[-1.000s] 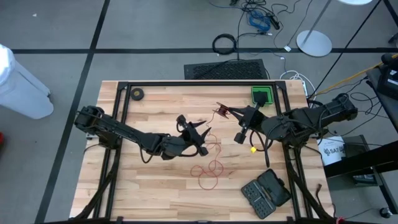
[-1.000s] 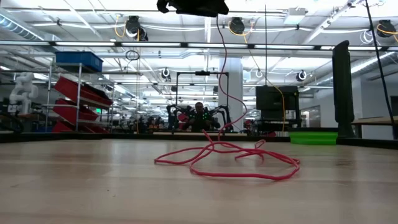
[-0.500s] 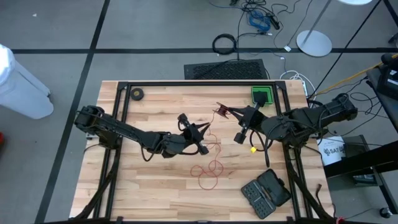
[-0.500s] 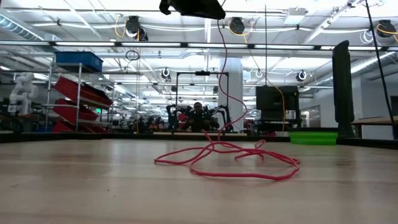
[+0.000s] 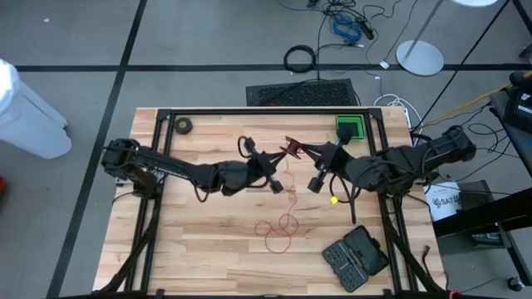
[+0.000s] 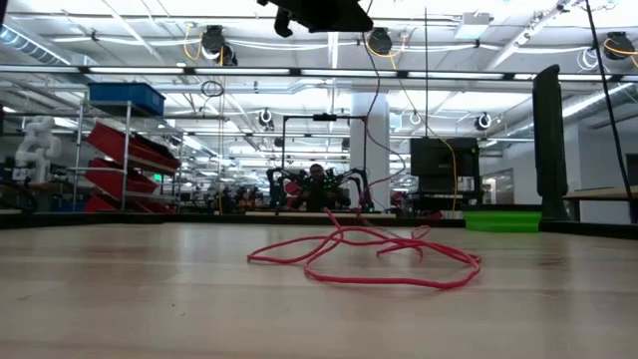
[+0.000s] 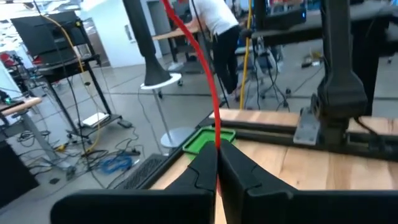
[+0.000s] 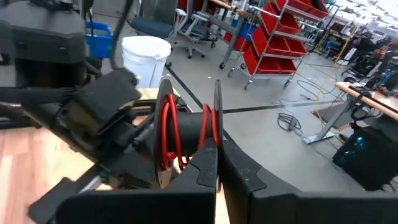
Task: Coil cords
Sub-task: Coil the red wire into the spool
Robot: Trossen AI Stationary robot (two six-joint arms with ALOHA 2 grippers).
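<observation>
The job looks partly done: a few turns of the red cord (image 8: 169, 134) already sit on the black reel (image 8: 186, 134), yet plenty of it lies in loose loops on the table (image 5: 191, 241) in front of the arms. The right gripper (image 5: 293, 150) is clamped on the reel, held above the middle of the table. The left gripper (image 7: 216, 163) has its fingers pressed together, pinching the cord well below the reel.
</observation>
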